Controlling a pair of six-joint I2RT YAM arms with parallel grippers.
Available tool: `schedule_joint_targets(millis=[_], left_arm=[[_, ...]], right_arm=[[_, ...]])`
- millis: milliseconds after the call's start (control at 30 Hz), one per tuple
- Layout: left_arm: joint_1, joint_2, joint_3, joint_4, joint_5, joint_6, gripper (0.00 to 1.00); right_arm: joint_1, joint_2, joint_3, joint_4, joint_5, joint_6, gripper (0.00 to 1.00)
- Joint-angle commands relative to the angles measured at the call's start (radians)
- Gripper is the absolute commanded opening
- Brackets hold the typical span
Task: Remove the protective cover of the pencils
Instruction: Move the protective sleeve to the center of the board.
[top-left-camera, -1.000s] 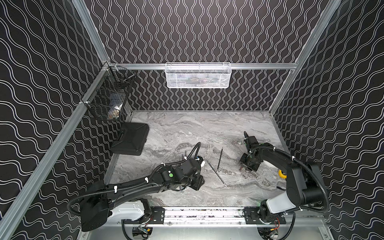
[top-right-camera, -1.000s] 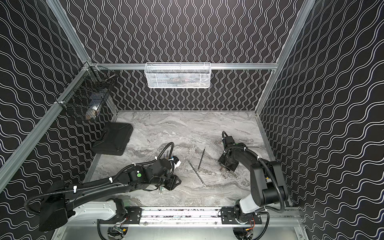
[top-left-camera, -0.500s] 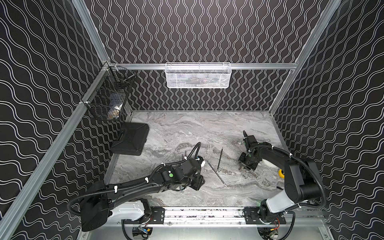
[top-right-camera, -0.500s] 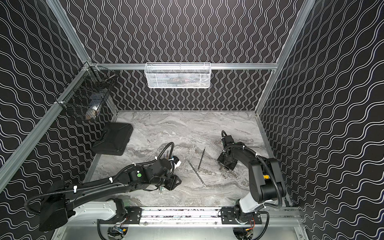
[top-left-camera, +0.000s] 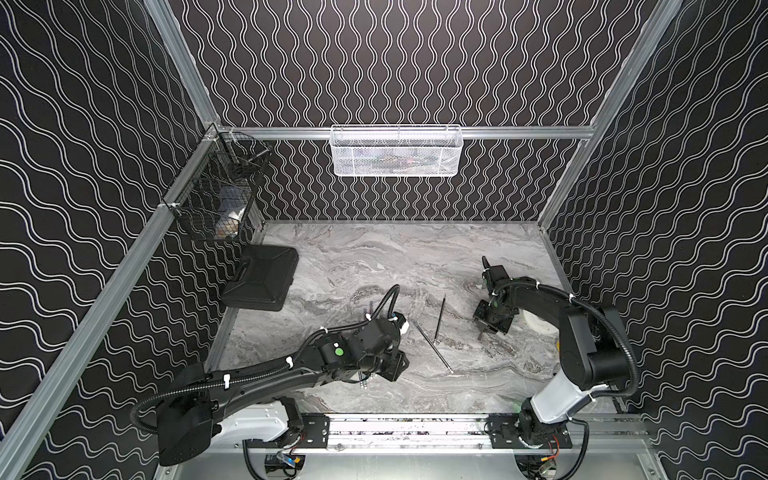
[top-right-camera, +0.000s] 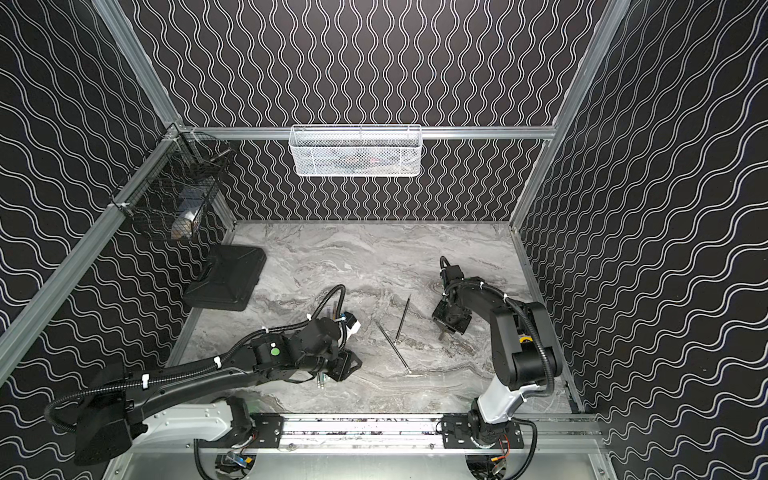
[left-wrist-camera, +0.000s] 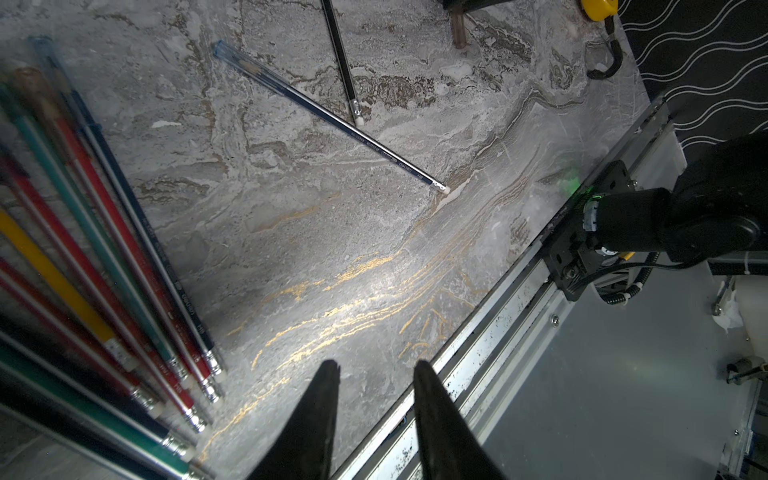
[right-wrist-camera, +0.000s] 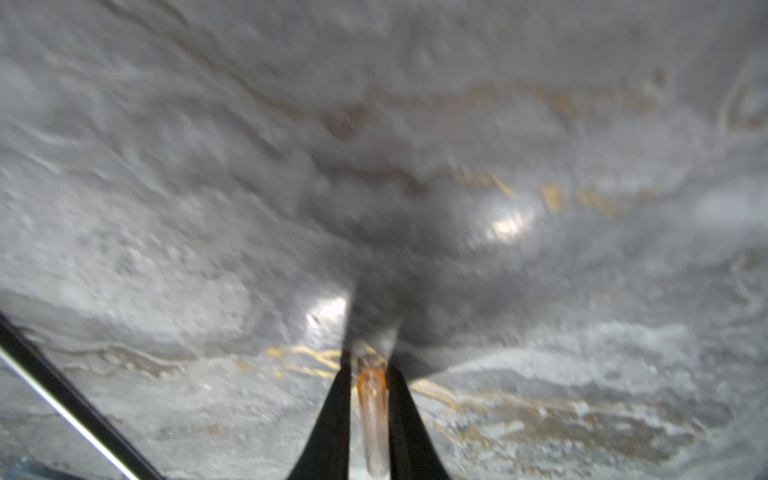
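The pencils (left-wrist-camera: 95, 266) lie in a bundle on the marble table under my left wrist: red, teal, yellow and dark blue, with metal bands and pale ends (top-left-camera: 364, 384). My left gripper (left-wrist-camera: 374, 365) stands open beside them, with only table between its fingers. Two more pencils lie apart mid-table: a dark blue one (left-wrist-camera: 332, 118) with a clear cover on its tip, and a black one (left-wrist-camera: 343, 62). My right gripper (right-wrist-camera: 369, 361) is shut on a clear, orange-tinted protective cover (right-wrist-camera: 372, 411). In both top views it hangs low over the table (top-left-camera: 484, 332) (top-right-camera: 442, 332), right of the loose pencils.
A black case (top-left-camera: 262, 282) lies at the back left. A black wire basket (top-left-camera: 216, 199) hangs on the left wall and a white mesh basket (top-left-camera: 397, 151) on the back rail. A yellow object (left-wrist-camera: 598, 8) lies near the right edge. The front rail (top-left-camera: 415, 428) borders the table.
My right gripper has shifted slightly towards the back and its jaws have narrowed onto the cover. The left arm and the pencils have not moved.
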Motion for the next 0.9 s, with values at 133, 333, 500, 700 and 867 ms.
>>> schedule_joint_targets(millis=[133,333,500,700,867], left_arm=[[0.0,-0.033,0.004,-0.021,-0.003,0.009,0.35],[0.0,-0.055,0.015,-0.065,-0.013,0.02,0.35],[0.0,-0.062,0.019,-0.07,-0.02,0.024,0.35],[0.0,-0.028,0.024,-0.036,-0.001,0.021,0.35],[0.0,-0.017,0.031,-0.032,0.003,0.025,0.35]], right_arm=[[0.0,0.133,0.087,0.047,0.056,-0.081,0.15],[0.0,0.162,0.12,0.045,0.074,-0.107,0.25],[0.008,0.058,0.054,0.052,0.028,-0.1,0.38],[0.062,-0.036,-0.024,0.066,-0.053,-0.046,0.39],[0.12,-0.025,-0.015,0.058,-0.034,-0.014,0.4]])
